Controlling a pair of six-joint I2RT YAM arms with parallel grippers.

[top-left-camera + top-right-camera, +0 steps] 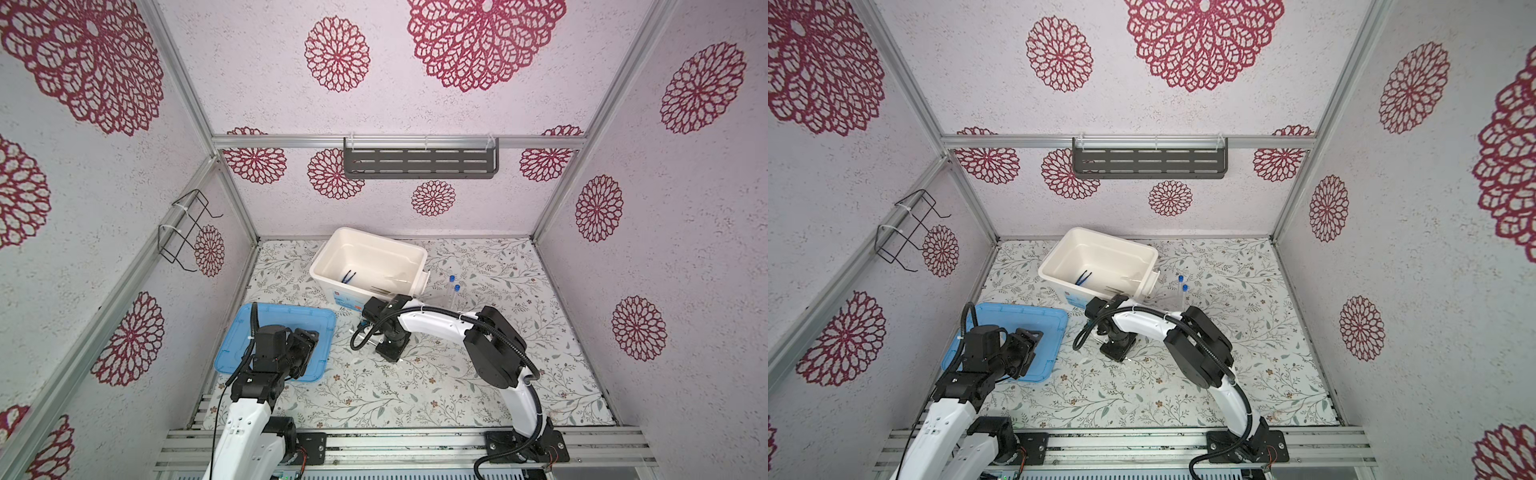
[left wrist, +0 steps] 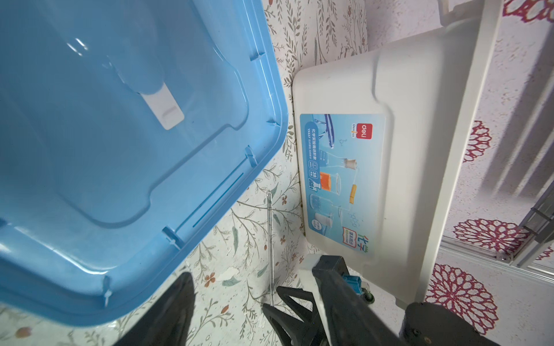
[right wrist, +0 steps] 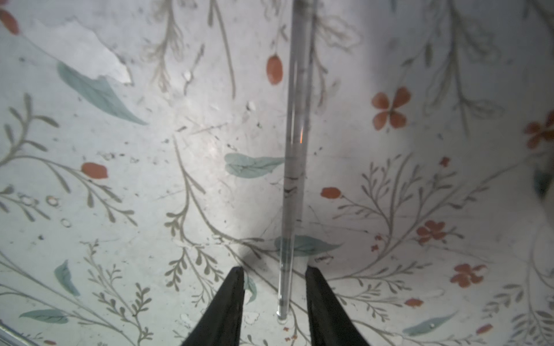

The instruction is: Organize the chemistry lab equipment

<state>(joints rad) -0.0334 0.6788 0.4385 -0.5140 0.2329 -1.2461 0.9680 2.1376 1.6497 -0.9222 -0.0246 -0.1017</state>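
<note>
Both grippers are spread and hold nothing. The left gripper [image 1: 306, 343] hangs over the blue lid [image 1: 286, 318] (inner side up), and the right gripper [image 3: 274, 269] straddles one end of a clear rod [image 3: 295, 134] lying on the mat [image 1: 415, 395], its fingers not touching it. Farther back, the white box [image 1: 332, 245] holds blue tweezers [image 1: 348, 276] and grey tweezers [image 1: 380, 289] — two blue-capped tubes [image 1: 455, 291] lie just outside it.
</note>
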